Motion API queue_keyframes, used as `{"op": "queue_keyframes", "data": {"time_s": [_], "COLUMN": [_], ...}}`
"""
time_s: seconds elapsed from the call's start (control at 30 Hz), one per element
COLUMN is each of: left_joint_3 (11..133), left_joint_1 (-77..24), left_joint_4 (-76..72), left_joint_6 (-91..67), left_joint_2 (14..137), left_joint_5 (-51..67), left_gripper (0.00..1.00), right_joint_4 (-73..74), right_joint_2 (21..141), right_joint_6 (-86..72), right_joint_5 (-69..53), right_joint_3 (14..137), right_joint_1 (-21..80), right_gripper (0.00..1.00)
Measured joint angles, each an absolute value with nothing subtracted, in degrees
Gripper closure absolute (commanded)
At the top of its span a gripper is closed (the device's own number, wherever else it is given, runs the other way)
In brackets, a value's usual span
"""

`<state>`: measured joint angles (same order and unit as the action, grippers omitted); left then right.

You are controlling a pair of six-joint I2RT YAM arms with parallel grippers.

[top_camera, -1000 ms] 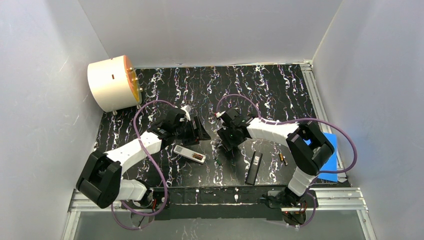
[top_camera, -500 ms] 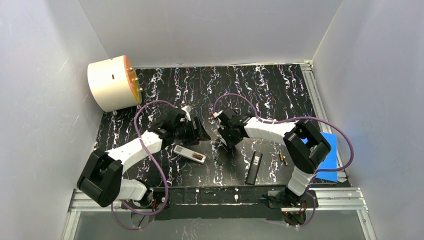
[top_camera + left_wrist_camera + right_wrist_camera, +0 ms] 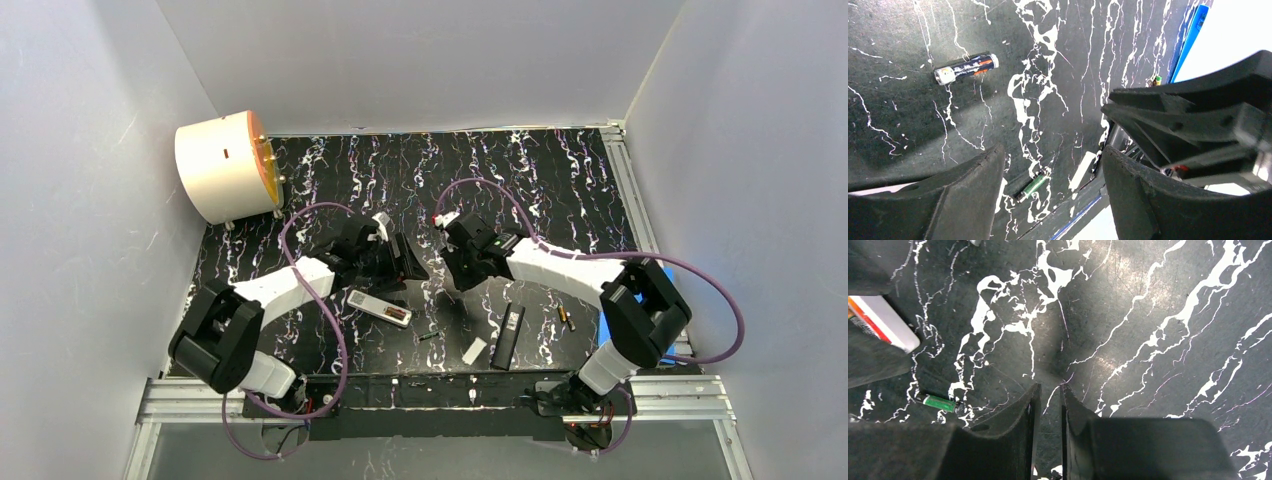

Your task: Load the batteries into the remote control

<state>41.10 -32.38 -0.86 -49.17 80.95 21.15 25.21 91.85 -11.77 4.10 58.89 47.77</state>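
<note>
The white remote [image 3: 380, 307] lies face down with its battery bay open, just in front of my left gripper [image 3: 404, 263]; one end of it shows in the right wrist view [image 3: 884, 323]. My left gripper [image 3: 1053, 172] is open and empty above the mat. A green battery [image 3: 428, 336] lies near the front edge [image 3: 1032, 186] [image 3: 938, 402]. A black-and-orange battery [image 3: 966, 68] lies farther off. A black-and-gold battery [image 3: 566, 319] lies at the right. My right gripper [image 3: 462, 278] is shut and empty over bare mat [image 3: 1049, 392].
A black remote [image 3: 508, 336] and a small white cover piece [image 3: 474, 349] lie near the front edge. A cream drum [image 3: 225, 165] stands at the back left. A blue pad [image 3: 662, 300] sits on the mat at the right. White walls enclose the table.
The right arm swung its elbow to the right and its gripper lifted back slightly. The white cover piece now lies near the front edge. The green battery shifted a little toward the front.
</note>
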Motion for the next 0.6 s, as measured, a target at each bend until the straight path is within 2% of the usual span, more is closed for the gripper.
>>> {"op": "queue_keyframes", "data": {"time_s": [0.23,0.6], "left_joint_3": [41.7,41.7], "left_joint_1": [-32.4,-32.4], "left_joint_4": [-1.2,-0.6], "left_joint_6": [-49.6,-48.0], "left_joint_2": [82.0,76.0], "left_joint_5": [21.0,18.7], "left_gripper": [0.31,0.32], "right_joint_4": [27.3,38.3], "right_joint_2": [89.9,82.1], "right_joint_6": [-16.4,-35.6], "right_joint_5": [5.0,9.7], "right_joint_3": [58.0,53.9], "right_joint_1": [48.1,54.8], "right_gripper": [0.40,0.37]}}
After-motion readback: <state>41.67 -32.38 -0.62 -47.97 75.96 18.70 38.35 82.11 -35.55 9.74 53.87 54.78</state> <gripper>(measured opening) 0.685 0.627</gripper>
